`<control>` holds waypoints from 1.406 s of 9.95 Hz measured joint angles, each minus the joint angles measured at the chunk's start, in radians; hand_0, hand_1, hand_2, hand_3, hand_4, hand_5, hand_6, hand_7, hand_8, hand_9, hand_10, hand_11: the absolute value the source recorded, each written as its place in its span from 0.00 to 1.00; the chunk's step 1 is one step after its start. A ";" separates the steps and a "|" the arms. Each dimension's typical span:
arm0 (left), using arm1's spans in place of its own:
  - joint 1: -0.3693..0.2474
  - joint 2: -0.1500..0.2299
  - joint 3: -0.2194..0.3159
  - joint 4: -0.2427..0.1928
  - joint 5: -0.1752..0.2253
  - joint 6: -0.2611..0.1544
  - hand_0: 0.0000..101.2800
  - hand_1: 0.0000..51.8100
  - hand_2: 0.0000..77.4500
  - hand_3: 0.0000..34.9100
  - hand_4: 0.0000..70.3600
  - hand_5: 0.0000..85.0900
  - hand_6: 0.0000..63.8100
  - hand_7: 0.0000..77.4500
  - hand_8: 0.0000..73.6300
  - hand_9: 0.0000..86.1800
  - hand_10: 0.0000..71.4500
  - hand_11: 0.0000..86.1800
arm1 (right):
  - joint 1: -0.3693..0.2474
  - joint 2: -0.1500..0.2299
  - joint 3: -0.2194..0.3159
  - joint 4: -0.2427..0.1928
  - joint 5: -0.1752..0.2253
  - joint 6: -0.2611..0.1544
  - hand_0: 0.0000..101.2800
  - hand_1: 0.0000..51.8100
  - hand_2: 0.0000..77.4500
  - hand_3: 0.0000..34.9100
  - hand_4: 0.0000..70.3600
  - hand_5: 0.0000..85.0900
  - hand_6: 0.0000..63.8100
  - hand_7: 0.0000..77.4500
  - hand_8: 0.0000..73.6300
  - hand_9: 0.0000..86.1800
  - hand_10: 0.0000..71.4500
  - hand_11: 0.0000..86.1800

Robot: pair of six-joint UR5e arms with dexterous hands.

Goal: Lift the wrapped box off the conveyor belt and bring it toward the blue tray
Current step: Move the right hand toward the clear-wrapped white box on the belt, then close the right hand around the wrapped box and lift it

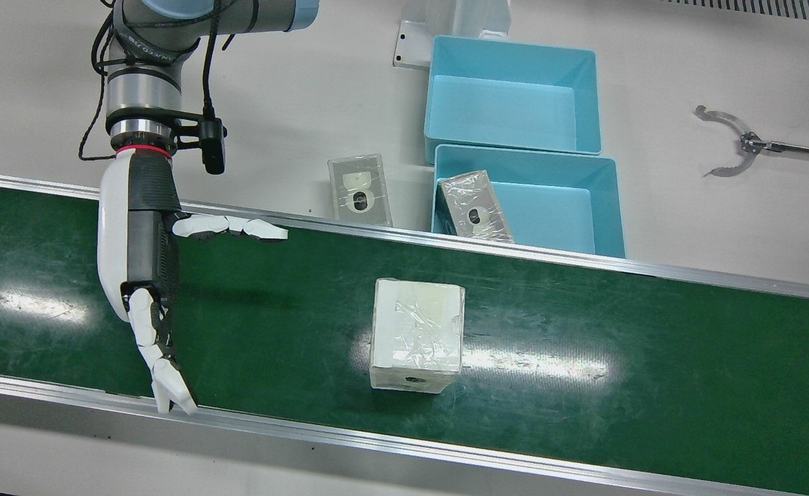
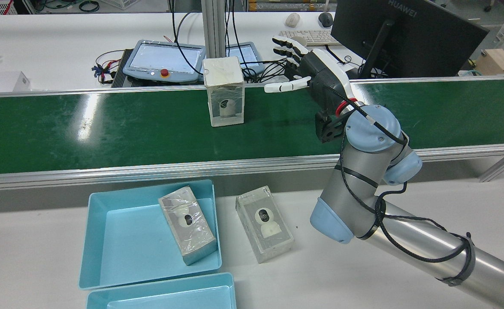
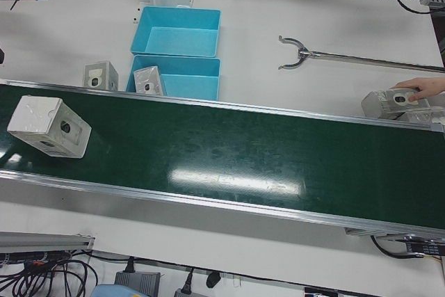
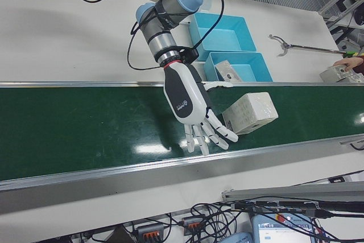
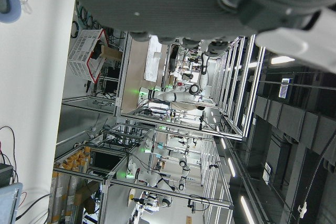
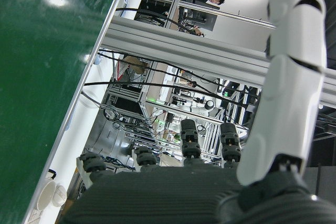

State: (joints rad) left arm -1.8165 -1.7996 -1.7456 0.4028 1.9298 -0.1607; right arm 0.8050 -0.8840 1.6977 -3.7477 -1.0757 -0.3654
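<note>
The wrapped box (image 1: 416, 334) (image 2: 224, 92) (image 4: 250, 112) stands upright on the green conveyor belt (image 1: 583, 331), white under clear film, and also shows at the left of the left-front view (image 3: 49, 126). My right hand (image 1: 149, 275) (image 2: 316, 73) (image 4: 190, 103) hovers over the belt beside the box and apart from it. It is open, fingers spread, thumb pointing toward the box. The nearer blue tray (image 1: 604, 207) (image 2: 106, 266) holds another wrapped box (image 1: 476, 207) that leans on its wall. My left hand (image 5: 173, 3) shows only in its own view, holding nothing.
A second blue tray (image 1: 514, 96) sits behind the first. One more wrapped box (image 1: 359, 187) (image 2: 264, 223) lies on the table beside the trays. A metal grabber tool (image 1: 734, 141) lies to the side. A person's hand (image 3: 421, 88) rests on a box (image 3: 389, 102) at the belt's far end.
</note>
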 joint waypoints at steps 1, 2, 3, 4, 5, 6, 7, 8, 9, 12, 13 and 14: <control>0.000 0.000 0.000 0.000 0.000 0.000 0.00 0.00 0.01 0.00 0.01 0.01 0.01 0.01 0.00 0.00 0.01 0.00 | -0.005 0.004 -0.007 0.005 0.000 -0.003 0.43 0.22 0.19 0.85 0.06 0.19 0.00 0.21 0.03 0.08 0.05 0.06; 0.000 0.000 0.000 0.000 0.000 0.000 0.00 0.00 0.01 0.00 0.01 0.01 0.01 0.01 0.01 0.00 0.01 0.00 | -0.009 0.006 -0.016 0.017 -0.001 -0.006 0.43 0.22 0.19 0.87 0.06 0.19 0.00 0.22 0.03 0.08 0.05 0.06; 0.000 0.000 0.000 0.000 0.000 0.000 0.00 0.00 0.01 0.00 0.01 0.01 0.01 0.01 0.00 0.01 0.00 0.00 | -0.011 0.008 -0.023 0.027 -0.001 -0.008 0.43 0.22 0.19 0.87 0.06 0.20 0.00 0.22 0.02 0.08 0.05 0.06; 0.000 0.000 0.000 0.000 0.000 0.000 0.00 0.00 0.01 0.00 0.01 0.01 0.00 0.01 0.01 0.00 0.00 0.00 | -0.013 0.009 -0.028 0.033 -0.001 -0.009 0.43 0.22 0.19 0.88 0.08 0.21 0.00 0.22 0.03 0.08 0.05 0.06; 0.000 0.000 0.000 0.000 0.000 0.000 0.00 0.00 0.01 0.00 0.01 0.01 0.00 0.01 0.01 0.00 0.00 0.00 | -0.014 0.011 -0.036 0.041 -0.001 -0.009 0.43 0.22 0.19 0.88 0.08 0.21 0.00 0.22 0.03 0.08 0.05 0.06; 0.000 0.000 0.000 0.000 0.000 0.000 0.00 0.00 0.01 0.00 0.00 0.01 0.01 0.01 0.01 0.01 0.01 0.00 | -0.015 0.014 -0.050 0.056 -0.001 -0.009 0.43 0.22 0.19 0.88 0.08 0.21 0.00 0.22 0.03 0.08 0.05 0.06; 0.000 0.000 0.000 0.000 0.000 0.000 0.00 0.00 0.01 0.00 0.00 0.01 0.00 0.01 0.01 0.00 0.01 0.00 | -0.016 0.017 -0.061 0.070 -0.001 -0.009 0.43 0.22 0.21 0.86 0.09 0.21 0.00 0.23 0.01 0.08 0.05 0.06; 0.000 0.000 0.000 0.000 0.000 0.000 0.00 0.00 0.01 0.00 0.01 0.01 0.01 0.01 0.01 0.01 0.00 0.00 | -0.019 0.019 -0.069 0.080 -0.001 -0.009 0.43 0.22 0.20 0.86 0.11 0.23 0.00 0.23 0.01 0.08 0.05 0.06; 0.000 0.000 0.000 0.000 0.000 0.000 0.00 0.00 0.01 0.00 0.00 0.01 0.00 0.01 0.00 0.01 0.01 0.00 | -0.023 0.021 -0.074 0.088 -0.001 -0.009 0.43 0.22 0.20 0.86 0.11 0.23 0.00 0.23 0.01 0.08 0.05 0.06; 0.000 0.000 0.000 0.000 0.000 0.000 0.00 0.00 0.01 0.00 0.00 0.01 0.00 0.01 0.01 0.00 0.01 0.00 | -0.037 0.021 -0.121 0.184 -0.006 -0.002 0.43 0.18 0.24 0.84 0.31 0.30 0.00 0.27 0.00 0.04 0.04 0.08; 0.000 0.000 0.000 0.000 0.000 0.000 0.00 0.00 0.01 0.00 0.00 0.01 0.01 0.01 0.01 0.01 0.01 0.00 | -0.043 0.021 -0.130 0.211 -0.007 0.006 0.39 0.04 0.28 0.77 0.39 0.35 0.08 0.36 0.13 0.07 0.14 0.14; 0.000 0.000 0.000 0.000 0.000 0.000 0.00 0.00 0.01 0.00 0.00 0.01 0.01 0.01 0.01 0.01 0.01 0.00 | -0.046 0.018 -0.132 0.229 -0.007 0.021 0.35 0.00 0.25 0.72 0.43 0.37 0.21 0.46 0.27 0.18 0.28 0.26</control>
State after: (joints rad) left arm -1.8165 -1.7996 -1.7456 0.4028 1.9298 -0.1607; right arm 0.7591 -0.8656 1.5655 -3.5186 -1.0828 -0.3442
